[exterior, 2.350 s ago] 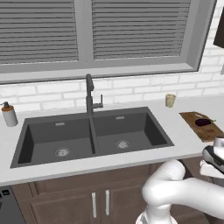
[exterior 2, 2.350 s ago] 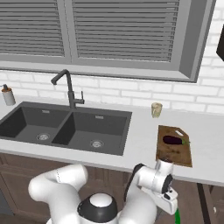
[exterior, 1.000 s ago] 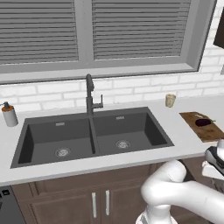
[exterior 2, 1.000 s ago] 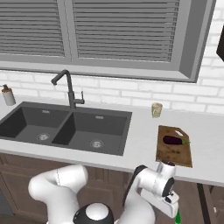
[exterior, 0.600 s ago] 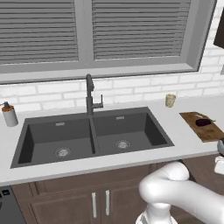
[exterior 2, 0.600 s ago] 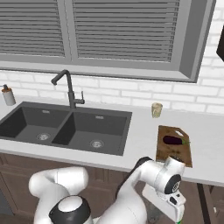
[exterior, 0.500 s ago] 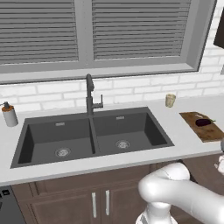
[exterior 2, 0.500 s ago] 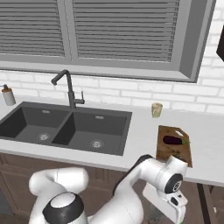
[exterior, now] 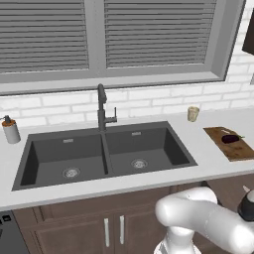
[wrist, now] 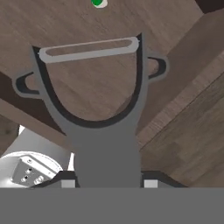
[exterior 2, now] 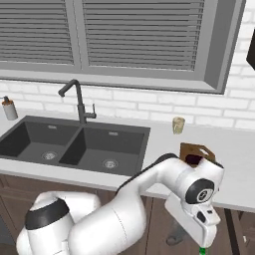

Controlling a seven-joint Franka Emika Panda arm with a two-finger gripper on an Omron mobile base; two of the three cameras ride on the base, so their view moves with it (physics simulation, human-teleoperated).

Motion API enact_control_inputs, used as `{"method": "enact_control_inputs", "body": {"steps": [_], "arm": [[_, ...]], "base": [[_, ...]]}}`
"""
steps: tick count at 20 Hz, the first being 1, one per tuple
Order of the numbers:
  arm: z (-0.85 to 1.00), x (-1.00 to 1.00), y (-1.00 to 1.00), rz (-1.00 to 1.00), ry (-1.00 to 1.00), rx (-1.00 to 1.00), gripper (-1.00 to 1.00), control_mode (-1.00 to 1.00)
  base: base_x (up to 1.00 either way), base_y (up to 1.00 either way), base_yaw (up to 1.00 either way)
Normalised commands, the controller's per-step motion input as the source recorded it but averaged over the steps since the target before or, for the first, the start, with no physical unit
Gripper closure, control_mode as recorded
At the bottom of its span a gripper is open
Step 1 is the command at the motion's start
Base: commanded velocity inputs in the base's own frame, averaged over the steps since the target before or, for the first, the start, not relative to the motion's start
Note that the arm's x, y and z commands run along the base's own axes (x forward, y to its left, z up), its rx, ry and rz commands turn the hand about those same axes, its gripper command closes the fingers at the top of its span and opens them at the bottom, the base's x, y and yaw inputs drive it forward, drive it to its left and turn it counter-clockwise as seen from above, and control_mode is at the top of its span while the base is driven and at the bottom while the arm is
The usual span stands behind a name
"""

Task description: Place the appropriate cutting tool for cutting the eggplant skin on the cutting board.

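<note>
A grey Y-shaped peeler (wrist: 94, 100) stands up between my gripper's (wrist: 108, 181) fingers, which are shut on its handle, with brown wood behind its blade. My hand (exterior 2: 198, 219) hangs below the counter edge, in front of the cabinets at the right. The brown cutting board (exterior: 230, 144) lies on the counter right of the sink, with the small dark eggplant (exterior: 230, 139) on it. In the right base view my arm covers most of the cutting board (exterior 2: 195, 148).
A dark double sink (exterior: 104, 156) with a black faucet (exterior: 102, 106) fills the middle of the white counter (exterior: 208, 166). A small cup (exterior: 193, 113) stands near the wall left of the board. A soap bottle (exterior: 10, 130) is at the far left.
My arm has turned and swung up to the right. Its upper link and wrist now cross in front of the counter edge and hide part of the board in the right base view.
</note>
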Motion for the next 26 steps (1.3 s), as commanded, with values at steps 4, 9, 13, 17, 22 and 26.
{"method": "enact_control_inputs", "body": {"steps": [4,9,13,17,22,26], "arm": [[1.00,0.08,-0.18,-0.11,0.00,-0.03,1.00,-1.00],[0.85,0.37,-0.31,-0.05,-0.03,-0.02,1.00,-1.00],[0.43,0.64,-0.33,0.00,-0.01,0.00,1.00,-1.00],[0.05,0.76,-0.25,0.00,-0.03,0.00,1.00,-1.00],[-0.03,0.83,-0.09,0.01,-0.06,0.00,1.00,-1.00],[-0.06,0.82,0.00,0.03,-0.10,0.00,1.00,-1.00]], "base": [[0.00,0.00,0.00],[0.00,0.00,0.00],[0.00,0.00,0.00],[0.00,0.00,0.00],[0.00,0.00,0.00],[0.00,0.00,0.00]]}}
